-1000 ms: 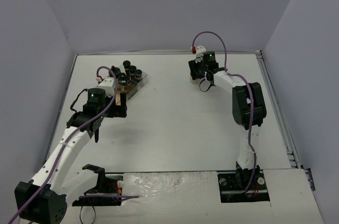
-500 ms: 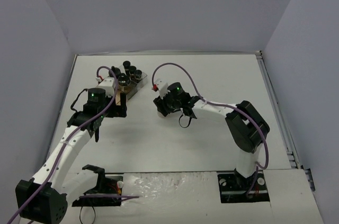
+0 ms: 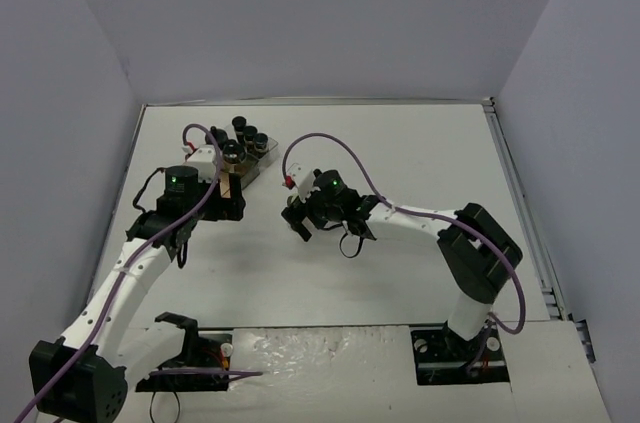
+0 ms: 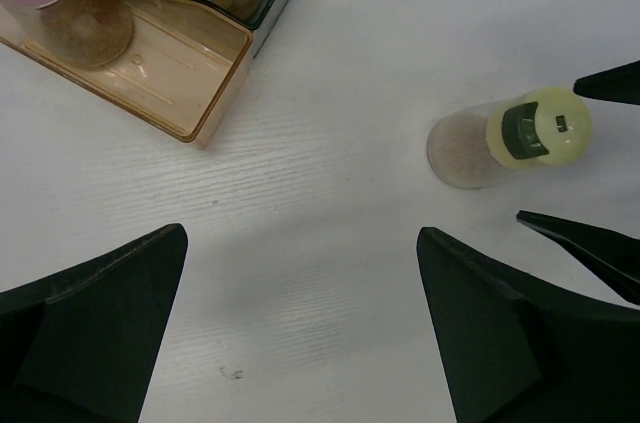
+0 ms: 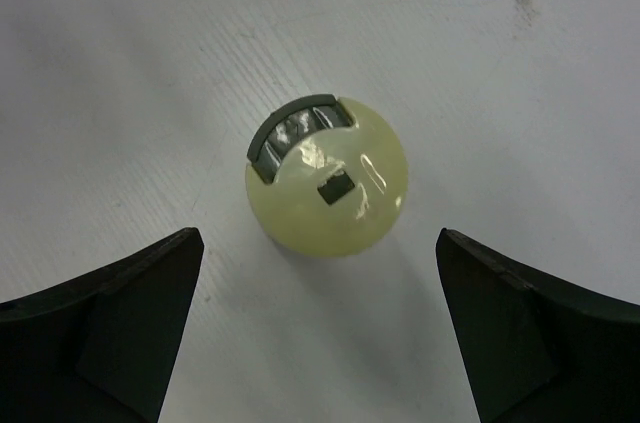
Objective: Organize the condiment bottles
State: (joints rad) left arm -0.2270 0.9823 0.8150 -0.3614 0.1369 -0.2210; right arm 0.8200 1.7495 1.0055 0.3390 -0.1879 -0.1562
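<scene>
A condiment bottle with a yellow-green cap [image 5: 327, 175] stands upright on the white table. My right gripper [image 5: 318, 268] hangs just above it, open, its fingers wide on either side and clear of the cap. The same bottle [image 4: 510, 138] shows to the right in the left wrist view. The stepped clear-and-amber tray [image 4: 170, 73] holds a pink-capped bottle [image 4: 85, 28] and several black-capped bottles [image 3: 245, 133]. My left gripper [image 4: 300, 343] hovers open over bare table beside the tray's near corner, holding nothing.
The tray [image 3: 262, 155] sits at the back left of the table. White walls close in the left side and the back. A metal rail [image 3: 520, 203] runs along the right edge. Purple cables loop over both arms.
My right arm swung from the back right to the middle of the table, near the tray, with the yellow-green-capped bottle in its grip. It has now let go. The left arm stayed still.
</scene>
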